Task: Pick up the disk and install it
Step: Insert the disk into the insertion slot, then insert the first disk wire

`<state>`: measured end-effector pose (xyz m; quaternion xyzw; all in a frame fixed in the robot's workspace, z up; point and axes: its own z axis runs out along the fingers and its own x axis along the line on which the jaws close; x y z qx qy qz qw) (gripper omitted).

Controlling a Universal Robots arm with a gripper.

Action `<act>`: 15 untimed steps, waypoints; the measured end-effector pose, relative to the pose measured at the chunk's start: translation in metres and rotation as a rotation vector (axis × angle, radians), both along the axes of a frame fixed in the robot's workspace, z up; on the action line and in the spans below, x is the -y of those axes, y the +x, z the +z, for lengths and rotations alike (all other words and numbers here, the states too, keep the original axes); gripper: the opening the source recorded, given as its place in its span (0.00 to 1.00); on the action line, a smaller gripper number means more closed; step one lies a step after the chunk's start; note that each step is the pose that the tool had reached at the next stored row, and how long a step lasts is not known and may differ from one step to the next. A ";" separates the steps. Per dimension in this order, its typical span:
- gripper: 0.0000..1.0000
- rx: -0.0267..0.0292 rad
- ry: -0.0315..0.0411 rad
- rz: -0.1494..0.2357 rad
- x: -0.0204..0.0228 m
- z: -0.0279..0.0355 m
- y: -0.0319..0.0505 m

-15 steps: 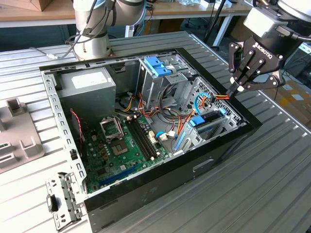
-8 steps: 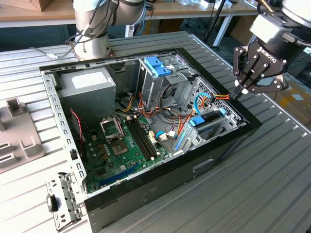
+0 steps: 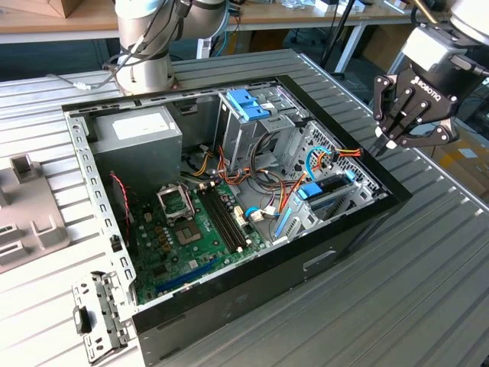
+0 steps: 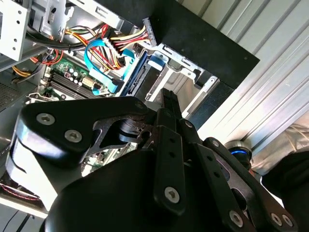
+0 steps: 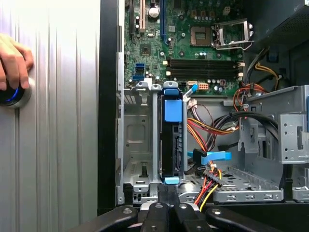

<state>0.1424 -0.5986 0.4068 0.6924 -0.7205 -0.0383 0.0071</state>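
The gripper (image 3: 380, 144) hangs in the air above the edge of the open computer case (image 3: 229, 302), at the side toward the exterior view's right, clear of the case wall and touching nothing. Its fingers (image 3: 395, 115) are pressed together with nothing between them; in both wrist views the dark fingertips meet in a closed point.

The disk (image 5: 172, 140) sits in the metal drive bay (image 5: 137, 140) at the case's edge nearest the gripper, standing on its long edge in a slot. It has a dark body with light-blue carrier pieces at both ends. In the exterior view it shows as a dark slab with blue rail ends (image 3: 325, 188), leaning inside the bay beside the case wall. Next to it in the same bay is an unfilled slot of bare metal.

Bundles of red, yellow and orange wires (image 5: 212, 128) and a blue flat cable (image 4: 99, 65) run just beside the disk. The green motherboard (image 3: 195, 237) covers the case floor, with the grey power supply (image 3: 136, 138) in the far corner and a tall drive cage (image 3: 248, 126) topped by a blue bracket between them.

In the first wrist view a person's hand (image 5: 13, 65) rests on a round blue-lit button (image 5: 12, 95) on the ribbed metal surface (image 3: 397, 290), well apart from the case.
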 end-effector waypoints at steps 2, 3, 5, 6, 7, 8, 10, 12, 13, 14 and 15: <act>0.11 0.0000 0.0000 0.000 0.0000 0.0000 0.0001; 0.11 0.0000 0.0000 0.000 0.0000 0.0000 0.0001; 0.11 0.0000 0.0000 0.000 0.0000 0.0000 0.0001; 0.11 0.0000 0.0001 0.000 0.0000 0.0000 0.0001; 0.11 0.0000 0.0000 0.000 0.0000 0.0000 0.0002; 0.11 0.0000 0.0000 0.000 0.0000 0.0000 0.0002; 0.11 0.0000 0.0000 0.000 0.0000 0.0000 0.0002; 0.11 0.0000 0.0000 0.000 0.0000 -0.0001 0.0005; 0.11 0.0000 -0.0002 0.001 -0.0002 -0.0003 0.0010; 0.11 0.0000 -0.0007 0.002 -0.0009 -0.0004 0.0022; 0.11 -0.0001 -0.0011 0.003 -0.0017 -0.0006 0.0035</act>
